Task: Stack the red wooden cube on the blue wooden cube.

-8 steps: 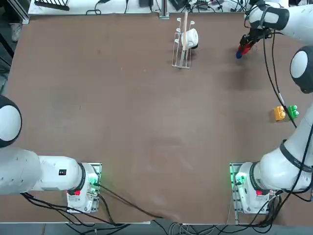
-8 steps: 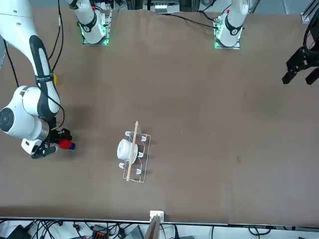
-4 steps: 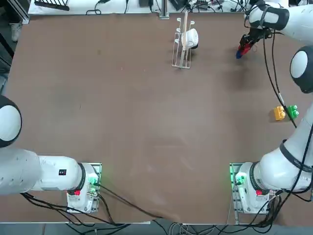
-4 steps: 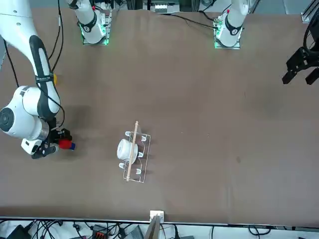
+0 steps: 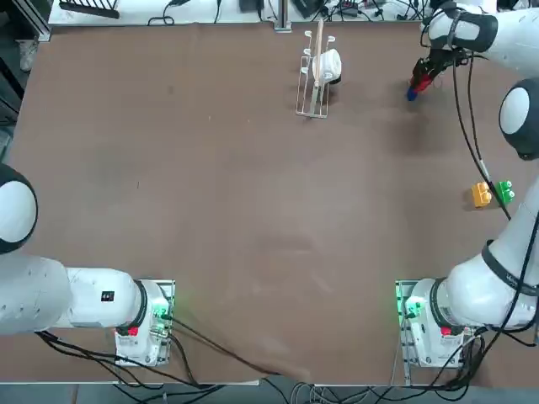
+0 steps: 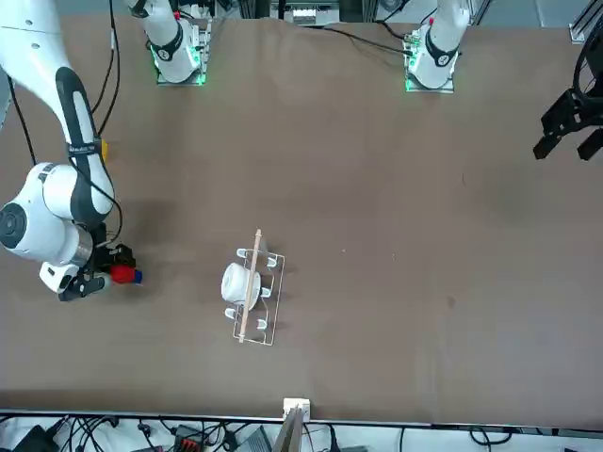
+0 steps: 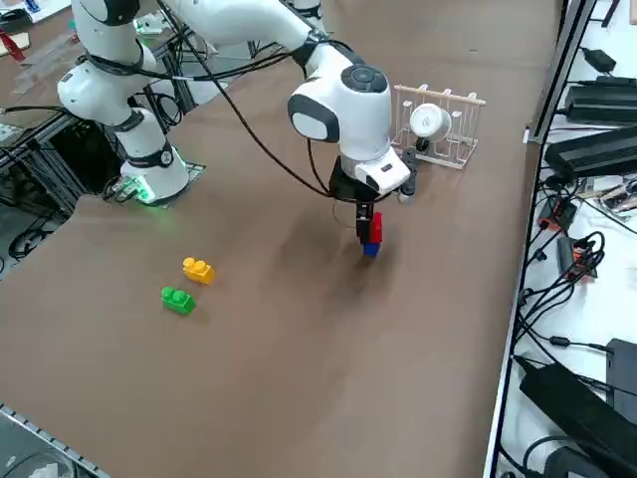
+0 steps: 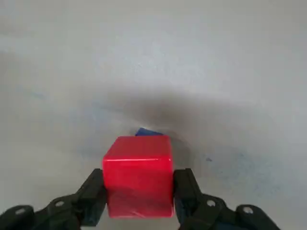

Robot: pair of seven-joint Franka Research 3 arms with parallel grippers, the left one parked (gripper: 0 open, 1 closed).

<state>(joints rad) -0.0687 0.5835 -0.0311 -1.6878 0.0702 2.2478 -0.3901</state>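
Right gripper [image 8: 140, 196] at mostly hidden blue cube [image 8: 147, 132]

No text, label, brand, number or sign is being shown legibly in any view.
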